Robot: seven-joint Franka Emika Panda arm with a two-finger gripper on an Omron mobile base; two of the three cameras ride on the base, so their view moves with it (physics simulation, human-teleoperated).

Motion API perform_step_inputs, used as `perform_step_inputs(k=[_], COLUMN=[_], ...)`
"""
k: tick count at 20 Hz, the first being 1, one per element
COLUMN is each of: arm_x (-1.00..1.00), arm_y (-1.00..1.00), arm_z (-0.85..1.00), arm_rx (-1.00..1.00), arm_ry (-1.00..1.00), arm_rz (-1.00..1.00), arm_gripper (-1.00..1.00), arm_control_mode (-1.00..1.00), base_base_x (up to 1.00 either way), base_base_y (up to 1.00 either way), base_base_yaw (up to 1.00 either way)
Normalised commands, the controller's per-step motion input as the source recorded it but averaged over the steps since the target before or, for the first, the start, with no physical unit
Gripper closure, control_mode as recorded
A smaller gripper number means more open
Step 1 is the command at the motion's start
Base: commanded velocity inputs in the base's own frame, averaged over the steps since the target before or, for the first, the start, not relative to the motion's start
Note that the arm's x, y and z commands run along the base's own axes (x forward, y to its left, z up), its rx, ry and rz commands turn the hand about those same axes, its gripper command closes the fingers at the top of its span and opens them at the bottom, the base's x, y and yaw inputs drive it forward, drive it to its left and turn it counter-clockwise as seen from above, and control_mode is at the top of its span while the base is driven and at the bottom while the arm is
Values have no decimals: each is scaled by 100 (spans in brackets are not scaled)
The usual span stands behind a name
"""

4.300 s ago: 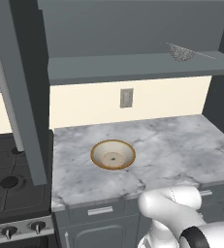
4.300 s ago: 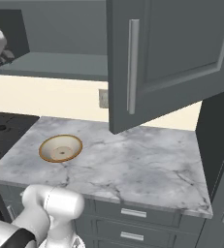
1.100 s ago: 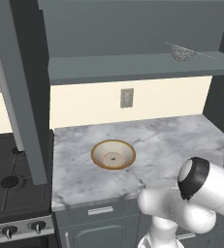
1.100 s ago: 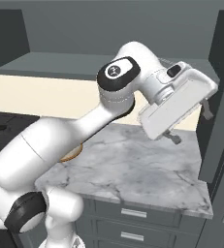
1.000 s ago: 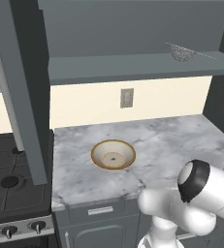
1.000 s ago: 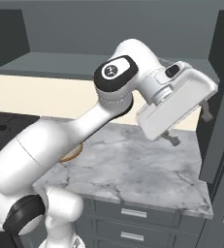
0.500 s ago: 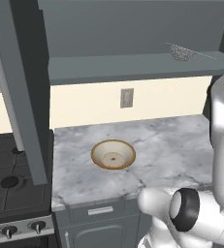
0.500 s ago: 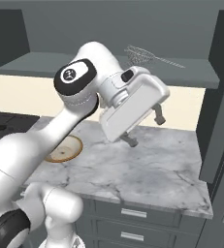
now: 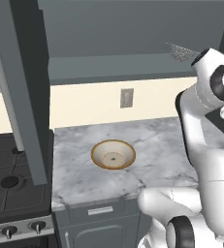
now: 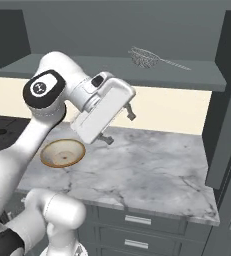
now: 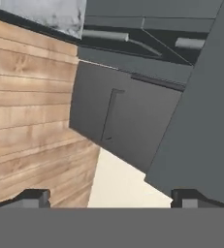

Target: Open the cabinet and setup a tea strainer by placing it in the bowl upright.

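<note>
Cabinet's open, arm is swinging toward the strainer

The cabinet [image 10: 112, 70] doors are standing wide so the shelf is reachable, and the tea strainer [image 10: 146, 56] is sitting up there bowl-down, handle pointing right. The gripper [image 10: 118, 126] is hanging over the counter [image 10: 152, 170] with jaws spread wide and nothing in them, presumably ready for a grab. The bowl [image 9: 113, 154] is waiting empty on the counter below.

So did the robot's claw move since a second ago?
Yes. In the right base view the claw has swung left, away from the dark cabinet side it was near, and now hangs open over the marble counter, closer to the bowl.
</note>
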Motion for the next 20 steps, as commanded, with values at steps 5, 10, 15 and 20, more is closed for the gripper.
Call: perform_step_inputs(k=[5, 10, 15, 20], arm_x=[95, 99, 67, 67], arm_y=[24, 9, -13, -26], arm_z=[-26, -7, 18, 9], arm_rx=[26, 32, 21, 23], arm_ry=[8, 5, -22, -6], arm_rz=[58, 57, 40, 20], arm_gripper=[-100, -100, -100, -100], arm_control_mode=[-100, -100, -100, -100], base_base_x=[0, 0, 0, 0], base_base_y=[0, 0, 0, 0], base_base_yaw=[0, 0, 0, 0])
